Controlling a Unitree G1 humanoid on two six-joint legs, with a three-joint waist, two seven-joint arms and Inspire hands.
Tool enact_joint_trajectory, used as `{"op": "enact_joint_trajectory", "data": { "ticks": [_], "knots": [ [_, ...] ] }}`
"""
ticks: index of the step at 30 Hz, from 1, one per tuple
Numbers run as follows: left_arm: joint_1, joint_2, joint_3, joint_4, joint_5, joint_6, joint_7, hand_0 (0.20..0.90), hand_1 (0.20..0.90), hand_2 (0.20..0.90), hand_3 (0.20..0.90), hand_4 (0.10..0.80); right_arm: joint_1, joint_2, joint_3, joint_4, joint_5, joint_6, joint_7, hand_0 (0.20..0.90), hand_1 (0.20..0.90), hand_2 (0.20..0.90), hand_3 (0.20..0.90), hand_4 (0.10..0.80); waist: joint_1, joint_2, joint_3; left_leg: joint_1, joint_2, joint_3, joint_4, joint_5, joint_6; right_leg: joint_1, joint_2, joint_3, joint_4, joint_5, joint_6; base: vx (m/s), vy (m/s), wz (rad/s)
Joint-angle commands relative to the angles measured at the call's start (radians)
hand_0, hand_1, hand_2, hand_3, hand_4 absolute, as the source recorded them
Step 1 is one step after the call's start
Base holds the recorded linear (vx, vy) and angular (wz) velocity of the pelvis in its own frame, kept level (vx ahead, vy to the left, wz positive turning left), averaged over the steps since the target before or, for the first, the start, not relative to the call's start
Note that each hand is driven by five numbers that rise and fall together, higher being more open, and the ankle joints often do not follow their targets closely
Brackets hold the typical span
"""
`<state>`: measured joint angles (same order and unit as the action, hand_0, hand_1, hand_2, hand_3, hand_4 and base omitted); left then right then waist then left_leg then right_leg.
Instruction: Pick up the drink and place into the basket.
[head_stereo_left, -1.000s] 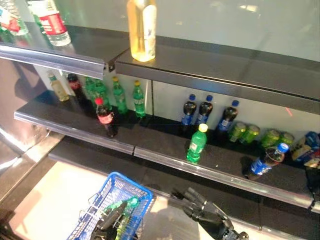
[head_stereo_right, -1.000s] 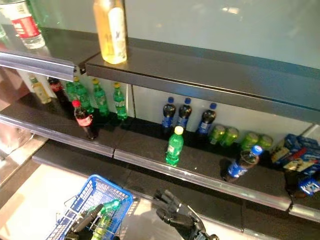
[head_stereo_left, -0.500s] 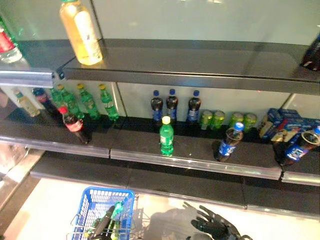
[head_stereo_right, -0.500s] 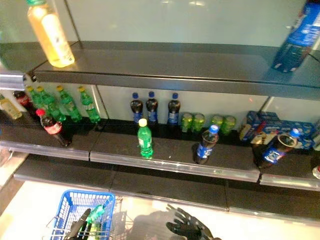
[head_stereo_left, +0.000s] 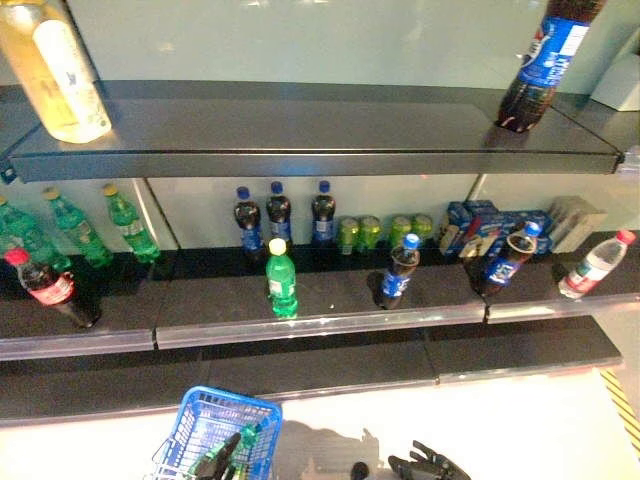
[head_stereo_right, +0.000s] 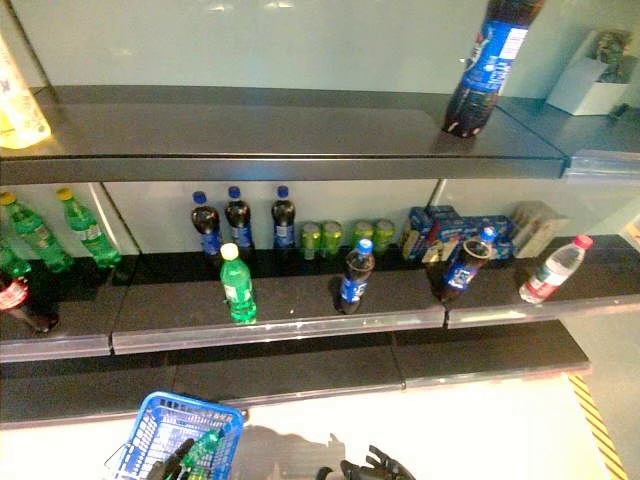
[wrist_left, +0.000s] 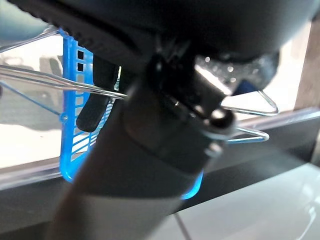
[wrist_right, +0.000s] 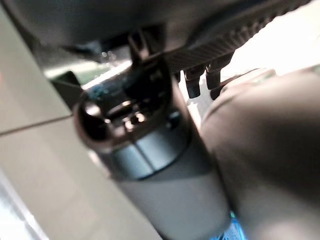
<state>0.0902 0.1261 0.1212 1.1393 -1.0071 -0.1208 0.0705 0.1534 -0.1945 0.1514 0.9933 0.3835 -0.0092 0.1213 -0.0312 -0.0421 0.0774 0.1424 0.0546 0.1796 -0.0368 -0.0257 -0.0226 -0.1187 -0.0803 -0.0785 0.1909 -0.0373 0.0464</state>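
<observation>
You face dark shelves (head_stereo_left: 320, 140) against a pale wall (head_stereo_left: 300, 40); at 6 o'clock a light floor (head_stereo_left: 500, 420), striped tape (head_stereo_left: 622, 415) at 4 o'clock.

Blue plastic mesh basket (head_stereo_left: 232, 415) with thin bright wire handles (wrist_left: 250, 107); dark shelves (head_stereo_left: 300, 130) glossy, edged in shiny metal strip; green bottle (head_stereo_left: 281, 280) clear, shiny plastic.

Retail shop, drinks aisle. Dark tiered shelves (head_stereo_left: 300, 150) with clear price-strip edges run across the frame. The middle shelf carries rows of green bottles (head_stereo_left: 125, 222), cola bottles (head_stereo_left: 279, 211), green cans (head_stereo_left: 358, 232) and blue cartons (head_stereo_left: 470, 222). A blue wire shopping basket (head_stereo_left: 222, 432) hangs from the left gripper at lower left above the pale floor (head_stereo_left: 500, 420).
</observation>
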Motion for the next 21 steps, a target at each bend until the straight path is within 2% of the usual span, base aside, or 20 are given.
{"op": "enact_joint_trajectory", "data": {
  "ticks": [1, 2, 3, 4, 5, 6, 8, 9, 10, 11, 13, 14, 15, 16, 17, 20, 21],
  "knots": [
    [-0.019, 0.064, 0.001, -0.035, 0.116, -0.053, -0.030, 0.300, 0.300, 0.300, 0.200, 0.100, -0.036, 0.008, 0.018, 0.048, -0.080, -0.033, -0.047, 0.900, 0.900, 0.900, 0.900, 0.800, 0.018, 0.025, 0.022, -0.006, -0.078, -0.080, 0.036, -0.035, 0.040, 0.122, -0.113, 0.018, -0.117, 0.171, 0.102, -0.053, -0.370, -0.20],
    [-0.018, 0.071, 0.004, -0.038, 0.109, -0.046, -0.023, 0.300, 0.300, 0.300, 0.200, 0.100, -0.048, 0.007, 0.029, 0.046, -0.109, -0.029, -0.061, 0.900, 0.900, 0.900, 0.900, 0.800, 0.020, 0.028, 0.025, 0.002, -0.060, -0.067, 0.036, -0.035, 0.033, 0.114, -0.135, 0.009, -0.114, 0.188, 0.112, -0.055, -0.457, -0.16],
    [-0.017, 0.078, 0.009, -0.047, 0.102, -0.039, -0.014, 0.300, 0.300, 0.300, 0.200, 0.100, -0.059, 0.002, 0.043, 0.038, -0.137, -0.030, -0.065, 0.900, 0.900, 0.900, 0.900, 0.800, 0.026, 0.030, 0.028, 0.009, -0.038, -0.050, 0.038, -0.035, 0.024, 0.116, -0.143, -0.015, -0.114, 0.178, 0.117, -0.037, -0.412, -0.13],
    [-0.016, 0.082, 0.014, -0.053, 0.097, -0.037, -0.008, 0.300, 0.300, 0.300, 0.200, 0.100, -0.065, -0.003, 0.055, 0.028, -0.145, -0.024, -0.065, 0.900, 0.900, 0.900, 0.900, 0.800, 0.030, 0.031, 0.031, 0.014, -0.022, -0.038, 0.042, -0.035, 0.016, 0.123, -0.144, -0.032, -0.119, 0.163, 0.117, -0.025, -0.584, -0.27],
    [-0.014, 0.090, 0.023, -0.064, 0.073, -0.040, -0.002, 0.300, 0.300, 0.300, 0.200, 0.100, -0.076, -0.014, 0.082, 0.001, -0.177, -0.001, -0.066, 0.900, 0.900, 0.900, 0.900, 0.800, 0.038, 0.026, 0.029, 0.016, 0.019, -0.012, 0.056, -0.033, -0.004, 0.136, -0.143, -0.062, -0.133, 0.137, 0.111, 0.001, -0.618, -0.56],
    [-0.018, 0.093, 0.026, -0.068, 0.053, -0.044, 0.002, 0.300, 0.300, 0.300, 0.200, 0.100, -0.080, -0.019, 0.099, -0.008, -0.199, 0.015, -0.061, 0.900, 0.900, 0.900, 0.900, 0.800, 0.041, 0.019, 0.027, 0.014, 0.042, -0.001, 0.066, -0.034, -0.015, 0.140, -0.133, -0.071, -0.134, 0.121, 0.103, 0.015, -0.705, -0.75],
    [-0.030, 0.092, 0.027, -0.080, 0.013, -0.050, 0.021, 0.300, 0.300, 0.300, 0.200, 0.100, -0.077, -0.033, 0.125, -0.029, -0.193, 0.042, -0.048, 0.900, 0.900, 0.900, 0.900, 0.800, 0.040, 0.002, 0.027, -0.004, 0.092, 0.008, 0.107, -0.023, -0.034, 0.142, -0.087, -0.073, -0.116, 0.082, 0.070, 0.039, -0.739, -0.60],
    [-0.030, 0.084, 0.028, -0.082, 0.007, -0.061, 0.018, 0.300, 0.300, 0.300, 0.200, 0.100, -0.076, -0.046, 0.149, -0.049, -0.146, 0.041, -0.060, 0.900, 0.900, 0.900, 0.900, 0.800, 0.047, -0.018, 0.040, -0.038, 0.143, -0.004, 0.207, 0.027, -0.054, 0.156, -0.048, -0.085, -0.114, 0.059, 0.035, 0.037, -0.647, -0.45],
    [-0.030, 0.084, 0.028, -0.082, 0.007, -0.061, 0.018, 0.300, 0.300, 0.300, 0.200, 0.100, -0.076, -0.046, 0.149, -0.049, -0.146, 0.041, -0.060, 0.900, 0.900, 0.900, 0.900, 0.800, 0.047, -0.019, 0.038, -0.041, 0.143, -0.005, 0.205, 0.030, -0.055, 0.153, -0.048, -0.085, -0.115, 0.060, 0.034, 0.038, -0.691, -0.46],
    [-0.026, 0.075, 0.027, -0.078, -0.006, -0.078, 0.019, 0.300, 0.300, 0.300, 0.200, 0.100, -0.075, -0.049, 0.158, -0.062, -0.111, 0.057, -0.060, 0.900, 0.900, 0.900, 0.900, 0.800, 0.054, -0.032, 0.051, -0.077, 0.175, -0.019, 0.281, 0.081, -0.059, 0.166, -0.015, -0.086, -0.120, 0.048, 0.008, 0.015, -0.410, -0.43],
    [-0.021, 0.066, 0.039, -0.072, -0.031, -0.086, 0.007, 0.300, 0.300, 0.300, 0.200, 0.100, -0.069, -0.046, 0.158, -0.052, -0.120, 0.043, -0.054, 0.900, 0.900, 0.900, 0.900, 0.800, 0.062, -0.049, 0.068, -0.135, 0.192, -0.026, 0.399, 0.109, -0.048, 0.178, 0.010, -0.092, -0.125, 0.040, -0.017, 0.027, -0.596, -0.49],
    [-0.018, 0.062, 0.040, -0.067, -0.050, -0.088, -0.003, 0.300, 0.300, 0.300, 0.200, 0.100, -0.069, -0.044, 0.161, -0.035, -0.138, 0.022, -0.048, 0.900, 0.900, 0.900, 0.900, 0.800, 0.077, -0.057, 0.081, -0.166, 0.147, -0.061, 0.446, 0.093, -0.026, 0.186, 0.017, -0.089, -0.127, 0.039, -0.025, 0.047, -0.514, -0.39],
    [-0.012, 0.053, 0.043, -0.061, -0.057, -0.095, -0.015, 0.300, 0.300, 0.300, 0.200, 0.100, -0.078, -0.047, 0.168, -0.023, -0.152, 0.014, -0.038, 0.900, 0.900, 0.900, 0.900, 0.800, 0.095, -0.056, 0.091, -0.185, 0.077, -0.090, 0.460, 0.063, 0.002, 0.191, 0.023, -0.085, -0.125, 0.038, -0.025, 0.082, -0.361, -0.41],
    [-0.005, 0.046, 0.045, -0.058, -0.053, -0.099, -0.027, 0.300, 0.300, 0.300, 0.200, 0.100, -0.086, -0.051, 0.173, -0.018, -0.156, 0.011, -0.030, 0.900, 0.900, 0.900, 0.900, 0.800, 0.108, -0.050, 0.098, -0.194, 0.026, -0.101, 0.454, 0.050, 0.017, 0.196, 0.031, -0.082, -0.123, 0.038, -0.024, 0.127, -0.273, -0.75],
    [0.006, 0.041, 0.041, -0.054, -0.057, -0.101, -0.043, 0.300, 0.300, 0.300, 0.200, 0.100, -0.092, -0.054, 0.181, -0.018, -0.148, 0.010, -0.030, 0.900, 0.900, 0.900, 0.900, 0.800, 0.123, -0.042, 0.102, -0.208, -0.040, -0.111, 0.430, 0.054, 0.025, 0.202, 0.047, -0.078, -0.120, 0.040, -0.021, 0.169, -0.273, -1.08],
    [0.018, 0.035, 0.040, -0.046, -0.063, -0.093, -0.051, 0.300, 0.300, 0.300, 0.200, 0.100, -0.106, -0.047, 0.185, -0.021, -0.118, 0.012, -0.054, 0.900, 0.900, 0.900, 0.900, 0.800, 0.148, -0.016, 0.107, -0.245, -0.117, -0.090, 0.309, 0.101, 0.009, 0.230, 0.083, -0.092, -0.129, 0.043, -0.006, 0.228, -0.246, -0.68],
    [0.023, 0.031, 0.043, -0.034, -0.054, -0.099, -0.061, 0.300, 0.300, 0.300, 0.200, 0.100, -0.109, -0.040, 0.183, -0.032, -0.103, 0.023, -0.073, 0.900, 0.900, 0.900, 0.900, 0.800, 0.163, 0.001, 0.105, -0.280, -0.145, -0.082, 0.252, 0.140, -0.001, 0.251, 0.108, -0.097, -0.131, 0.025, -0.009, 0.267, -0.213, -0.29]
  ]
}}
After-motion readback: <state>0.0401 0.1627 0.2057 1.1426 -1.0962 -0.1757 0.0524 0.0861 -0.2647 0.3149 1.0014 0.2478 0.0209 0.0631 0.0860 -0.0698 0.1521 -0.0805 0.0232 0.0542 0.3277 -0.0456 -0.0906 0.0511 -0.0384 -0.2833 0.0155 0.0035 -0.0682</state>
